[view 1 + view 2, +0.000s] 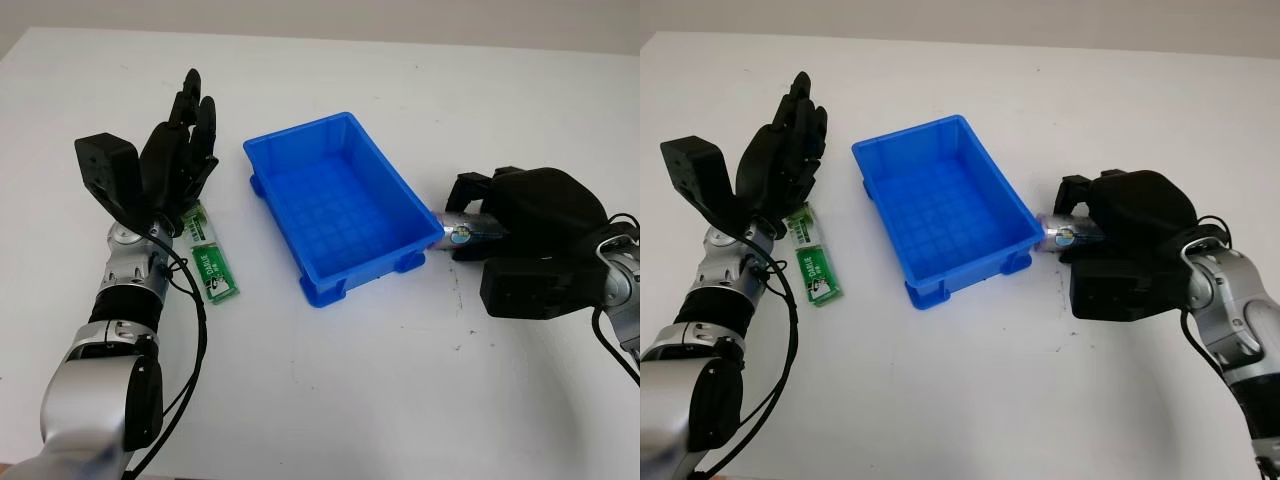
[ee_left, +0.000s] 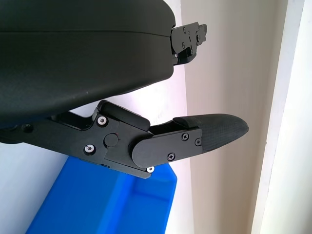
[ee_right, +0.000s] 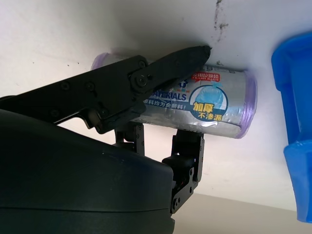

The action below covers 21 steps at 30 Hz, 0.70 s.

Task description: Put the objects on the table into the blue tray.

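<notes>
The right hand [image 1: 1090,235] grips a trash-bag roll [image 3: 195,100] lying flat, end toward the blue tray [image 1: 340,200]; the empty left hand [image 1: 180,150] hovers beside green packets [image 1: 215,270].

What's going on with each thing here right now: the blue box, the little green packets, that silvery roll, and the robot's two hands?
blue tray: upright on the table, nothing inside.
green packets: lying flat on the table to the tray's left, not held.
silver roll: on its side on the table just right of the tray, right hand's fingers around it.
left hand: open, raised above the packets, holding nothing.
right hand: closed on the roll.
</notes>
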Tool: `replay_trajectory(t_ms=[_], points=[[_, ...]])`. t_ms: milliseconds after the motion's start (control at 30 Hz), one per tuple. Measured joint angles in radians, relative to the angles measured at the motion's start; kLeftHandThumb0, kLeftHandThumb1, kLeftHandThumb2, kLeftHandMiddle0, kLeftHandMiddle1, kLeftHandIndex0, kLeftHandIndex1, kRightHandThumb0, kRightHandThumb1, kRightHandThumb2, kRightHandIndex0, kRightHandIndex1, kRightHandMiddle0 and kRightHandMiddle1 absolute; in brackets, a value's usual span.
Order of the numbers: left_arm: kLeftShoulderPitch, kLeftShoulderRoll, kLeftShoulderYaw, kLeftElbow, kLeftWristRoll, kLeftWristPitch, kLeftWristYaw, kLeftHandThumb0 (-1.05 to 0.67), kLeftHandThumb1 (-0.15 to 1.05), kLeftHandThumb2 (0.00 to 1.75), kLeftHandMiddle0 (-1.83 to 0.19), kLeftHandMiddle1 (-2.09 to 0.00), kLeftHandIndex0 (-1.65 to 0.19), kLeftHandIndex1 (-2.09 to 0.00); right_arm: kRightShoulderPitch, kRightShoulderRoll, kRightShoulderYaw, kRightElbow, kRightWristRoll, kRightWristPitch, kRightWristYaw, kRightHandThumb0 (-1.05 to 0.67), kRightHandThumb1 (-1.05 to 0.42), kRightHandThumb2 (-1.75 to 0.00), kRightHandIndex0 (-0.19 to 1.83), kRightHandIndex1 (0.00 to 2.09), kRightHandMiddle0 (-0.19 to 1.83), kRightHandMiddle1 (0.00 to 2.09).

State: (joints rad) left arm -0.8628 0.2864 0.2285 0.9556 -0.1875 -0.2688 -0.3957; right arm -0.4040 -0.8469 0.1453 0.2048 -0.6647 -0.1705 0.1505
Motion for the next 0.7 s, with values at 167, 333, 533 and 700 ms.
replay_trajectory(t_ms=[167, 333, 533, 700], points=[[0.0, 0.0, 0.0, 0.0, 0.0, 0.0, 0.003, -0.75, 1.05, 0.6, 0.19, 0.0, 0.19, 0.0, -0.041, 0.005, 0.007, 0.062, -0.046, -0.009, -0.051, -0.49, -1.04, -0.08, 0.78, 2.09, 0.58, 2.09], [0.0, 0.0, -0.001, 0.0, 0.002, 0.0, 0.008, -0.76, 1.05, 0.61, 0.19, 0.0, 0.19, 0.0, -0.086, 0.028, -0.003, 0.15, -0.037, 0.004, -0.114, -0.45, -1.04, -0.06, 0.71, 2.09, 0.54, 2.09], [0.0, -0.001, -0.001, 0.0, 0.003, 0.0, 0.017, -0.75, 1.05, 0.6, 0.19, 0.0, 0.19, 0.0, -0.154, 0.107, -0.077, 0.14, 0.066, 0.066, -0.165, -0.37, -1.03, -0.06, 0.86, 2.09, 0.68, 2.09], [0.0, -0.003, -0.001, 0.0, 0.003, 0.0, 0.017, -0.75, 1.05, 0.6, 0.19, 0.0, 0.19, 0.0, -0.179, 0.197, -0.102, 0.074, 0.164, 0.009, -0.201, -0.36, -1.04, -0.06, 0.94, 2.09, 0.83, 2.09]])
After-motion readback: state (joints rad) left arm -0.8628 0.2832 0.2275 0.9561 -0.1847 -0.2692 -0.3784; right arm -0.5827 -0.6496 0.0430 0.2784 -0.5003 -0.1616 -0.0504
